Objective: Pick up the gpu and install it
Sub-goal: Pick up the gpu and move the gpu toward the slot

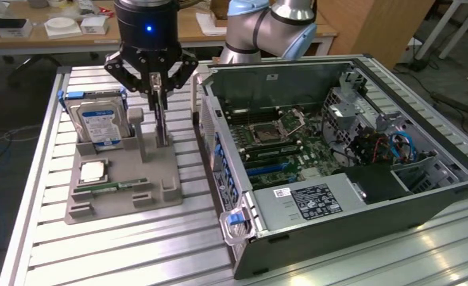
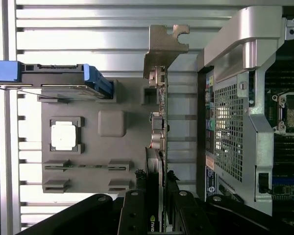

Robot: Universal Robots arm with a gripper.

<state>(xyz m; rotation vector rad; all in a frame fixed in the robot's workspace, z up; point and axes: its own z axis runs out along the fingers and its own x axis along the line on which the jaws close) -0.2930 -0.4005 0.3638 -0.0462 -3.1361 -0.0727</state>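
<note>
Flanking gpu (image 1: 162,122): hard drive (image 1: 99,119), computer case (image 1: 401,205)

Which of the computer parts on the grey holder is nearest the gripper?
The gpu: the thin card standing on edge, clasped by the gripper; the hard drive, processor chip and memory stick sit apart.

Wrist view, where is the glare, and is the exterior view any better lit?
Wrist view: the table slats wash out to white beside the grey holder, the processor glares, and the hand is dark. Exterior view: evener light, glare streaks on the slats beside the computer case, a blue light glowing above the hand.
</note>
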